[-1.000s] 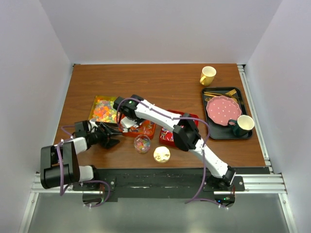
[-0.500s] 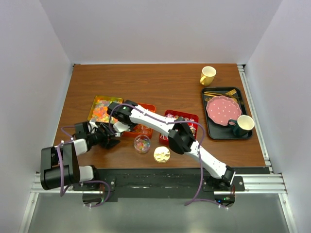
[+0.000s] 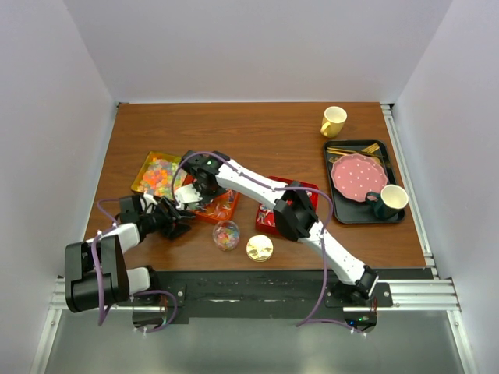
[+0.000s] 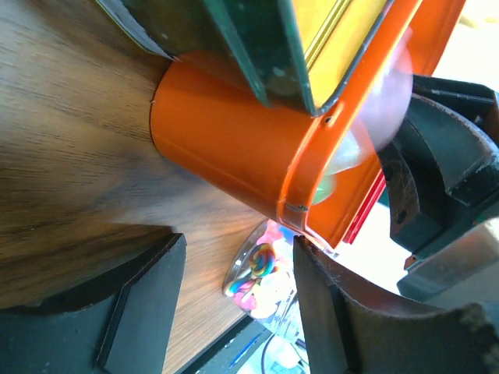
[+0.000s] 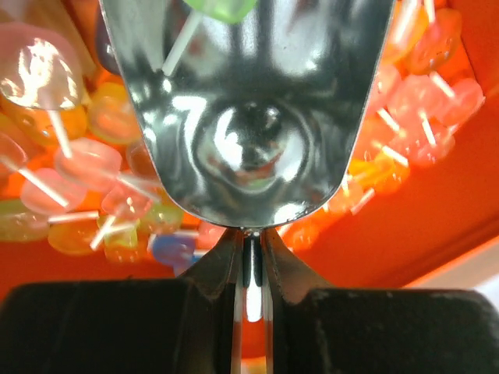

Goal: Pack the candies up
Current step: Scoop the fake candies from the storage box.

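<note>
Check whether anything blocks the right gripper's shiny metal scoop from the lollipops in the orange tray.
Nothing visible does. The right gripper, shut on the shiny metal scoop, holds it directly over the stick lollipops in the orange tray, with no cover between.

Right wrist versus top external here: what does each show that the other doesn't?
Only the right wrist: a metal scoop, clamped by its handle, above lollipops with white sticks. Only the top external: the left gripper, open, plus the glass jar, the gold lid and the yellow mug. Both: the right gripper at the orange tray.
</note>
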